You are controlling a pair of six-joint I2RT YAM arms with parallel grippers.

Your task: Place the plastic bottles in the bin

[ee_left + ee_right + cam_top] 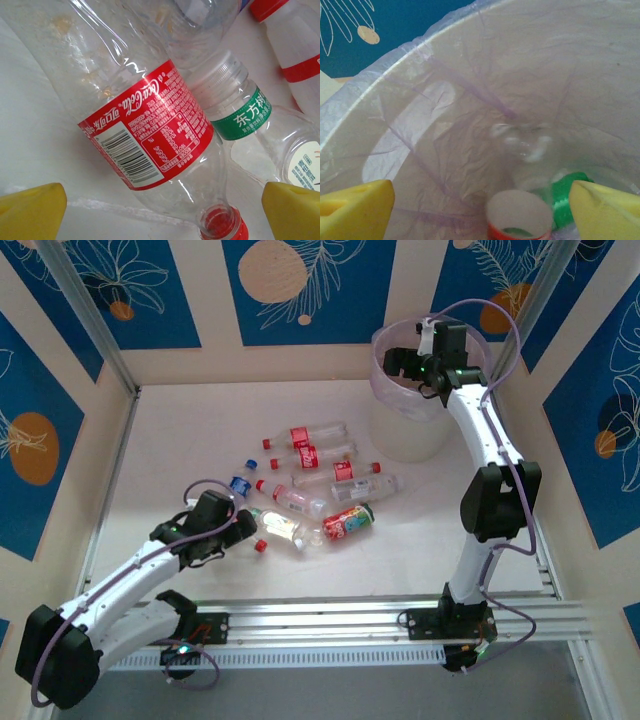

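Hovering over the heap of plastic bottles [315, 485] on the worktop [180, 440], well apart from the bin [405, 435] on its near-left side: my left hand [238, 530], spread wide and empty, straddling a clear red-labelled bottle [145, 135]. I judge the bottle light, thin-walled, slick and crushable, best gripped across the label. My right hand [405, 365], wide and empty, hangs above the bin's mouth, with binned bottles [520, 217] below it.
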